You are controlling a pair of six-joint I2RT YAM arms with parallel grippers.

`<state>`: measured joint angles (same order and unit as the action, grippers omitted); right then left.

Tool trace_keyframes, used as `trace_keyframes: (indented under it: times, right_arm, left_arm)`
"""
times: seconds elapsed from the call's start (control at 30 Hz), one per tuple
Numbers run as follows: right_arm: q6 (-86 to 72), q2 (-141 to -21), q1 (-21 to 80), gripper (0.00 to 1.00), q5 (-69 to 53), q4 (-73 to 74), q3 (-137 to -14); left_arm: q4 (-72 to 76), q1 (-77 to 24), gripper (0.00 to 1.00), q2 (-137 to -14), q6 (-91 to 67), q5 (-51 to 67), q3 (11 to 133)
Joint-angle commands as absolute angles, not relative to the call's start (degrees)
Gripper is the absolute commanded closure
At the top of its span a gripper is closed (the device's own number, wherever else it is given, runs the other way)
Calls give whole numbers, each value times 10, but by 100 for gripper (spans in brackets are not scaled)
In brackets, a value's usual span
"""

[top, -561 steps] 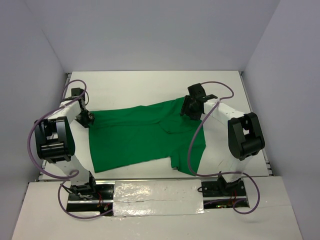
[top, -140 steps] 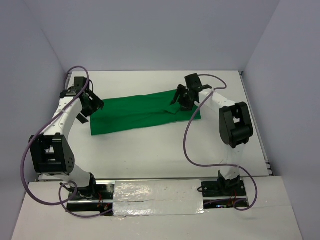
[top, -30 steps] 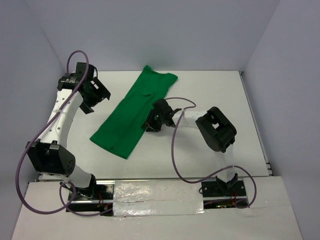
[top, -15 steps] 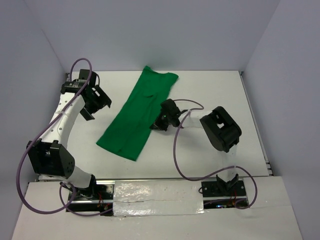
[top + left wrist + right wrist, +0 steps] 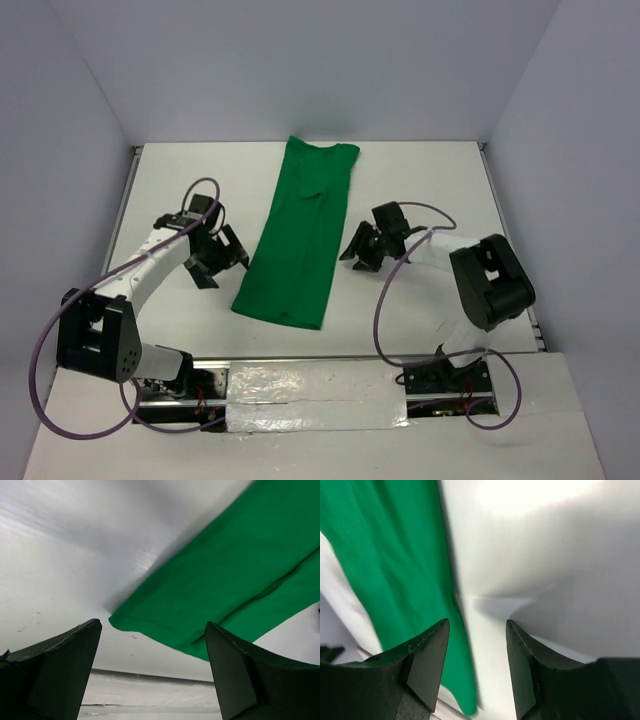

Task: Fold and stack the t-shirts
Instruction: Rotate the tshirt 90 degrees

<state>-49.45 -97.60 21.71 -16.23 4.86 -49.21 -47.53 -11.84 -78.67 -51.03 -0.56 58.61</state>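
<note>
The t-shirt (image 5: 300, 235) lies flat on the white table (image 5: 440, 185), folded into one long narrow band that runs from the back of the table towards the arms, its near end a little to the left of its far end. A faint fold line shows near its far end, but neither sleeves nor neckline can be made out, so which end is the collar cannot be told. The left claw (image 5: 228, 262) sits low just left of the t-shirt's near half, close to the cloth edge but apart from it, its jaws spread wide with nothing between them. Its wrist camera looks past both dark fingers (image 5: 55, 667) at the t-shirt's near left corner, where layered edges show, while the rest of the cloth is cut off by the top and right of that view. The right claw (image 5: 358, 252) sits just right of the t-shirt's middle, also clear of the cloth, jaws partly apart and empty. Its wrist view is soft and blurred: the green edge runs down the left side and passes just right of the left finger, so whether that finger touches the cloth cannot be told from there; from above a strip of bare table shows between them
</note>
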Motion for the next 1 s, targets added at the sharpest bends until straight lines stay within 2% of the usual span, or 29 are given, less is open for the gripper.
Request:
trace_keyframes:
  times: [0.0,0.1,0.23,0.37,0.53,0.63,0.67,0.73,0.77,0.8,0.97]
  right_arm:
    - [-453,-902,270,43,-161,143,-434]
    - [-490,-841,308,44,-172,134,-392]
    - [-537,-818,379,44,-178,109,-331]
    - [-552,-865,415,44,-199,67,-319]
    - [-538,-916,439,48,-215,63,-361]
    - [-536,-918,444,56,-215,67,-364]
    - [-534,-915,443,69,-210,75,-364]
    - [-531,-904,443,80,-200,88,-364]
    - [-528,-891,443,94,-191,94,-363]
    - [-526,-883,442,99,-186,111,-362]
    - [-490,-834,440,100,-165,176,-351]
  left_arm:
    - [-402,-130,2,-771,-503,33,531]
    - [-388,-130,4,-768,-511,23,493]
    - [-376,-130,4,-753,-528,21,450]
    - [-373,-130,4,-735,-544,14,426]
    - [-363,-130,3,-722,-555,12,399]
    - [-367,-130,3,-716,-557,10,391]
    - [-368,-130,3,-710,-557,10,390]
    - [-372,-130,3,-700,-557,10,389]
    - [-374,-130,3,-695,-556,11,390]
    - [-380,-131,3,-693,-555,11,393]
    - [-395,-149,2,-675,-550,39,394]
